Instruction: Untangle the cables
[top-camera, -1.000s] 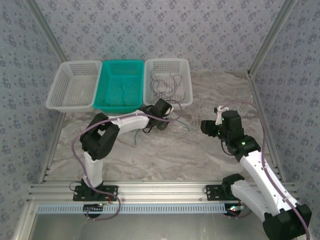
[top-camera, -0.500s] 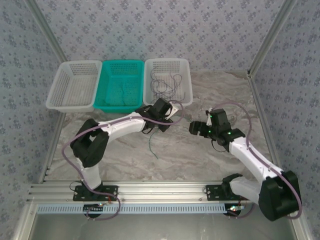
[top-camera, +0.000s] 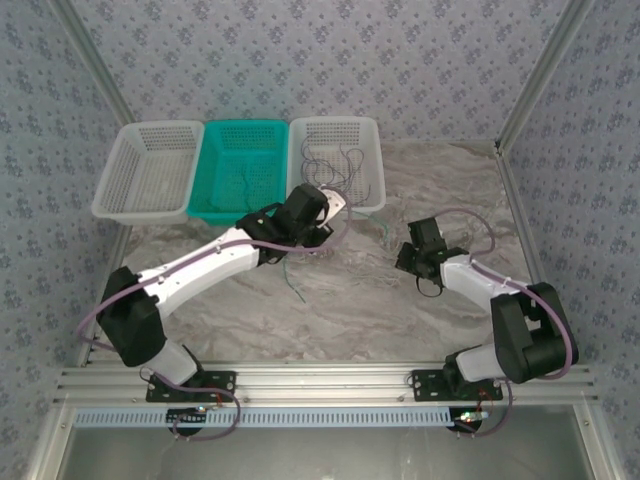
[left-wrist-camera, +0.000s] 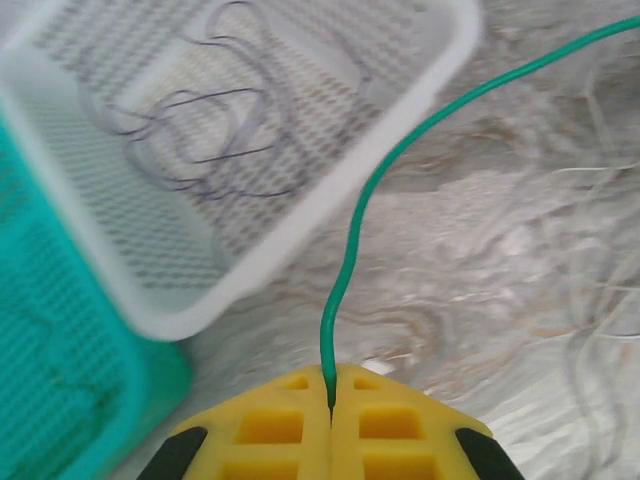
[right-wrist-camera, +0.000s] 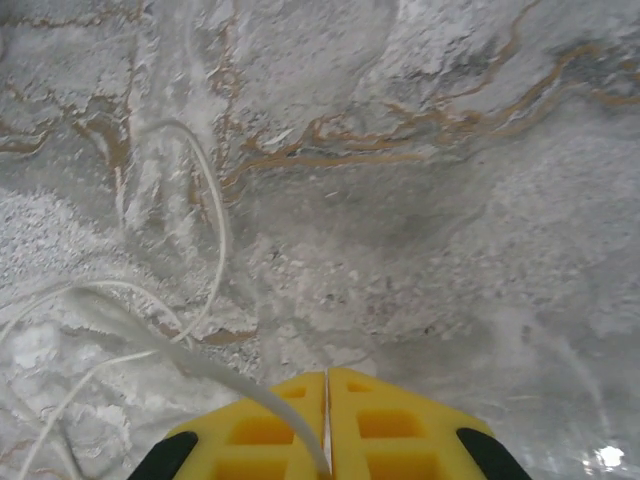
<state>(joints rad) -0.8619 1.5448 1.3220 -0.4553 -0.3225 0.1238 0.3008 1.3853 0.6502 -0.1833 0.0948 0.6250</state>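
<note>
Only one has just snapped shut: the left pincer (left-wrist-camera: 330, 385) nips the green cable (left-wrist-camera: 400, 150) at lower centre, the right pincer (right-wrist-camera: 327, 400) is still closing on the white cable (right-wrist-camera: 200, 365) over the bench (right-wrist-camera: 450, 200). On separate strands, they look ready to draw them apart.

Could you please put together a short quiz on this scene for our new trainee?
1. True or false: the left gripper is shut on a green cable.
2. Multiple choice: what is the right gripper closing on? A) a white cable B) a dark grey cable C) nothing
3. Short answer: which basket holds the dark grey cables?

Key:
1. True. The green cable runs straight into the closed yellow fingers.
2. A. The white cable ends between the closing fingers.
3. The right-hand white basket, beside the teal one.
</note>
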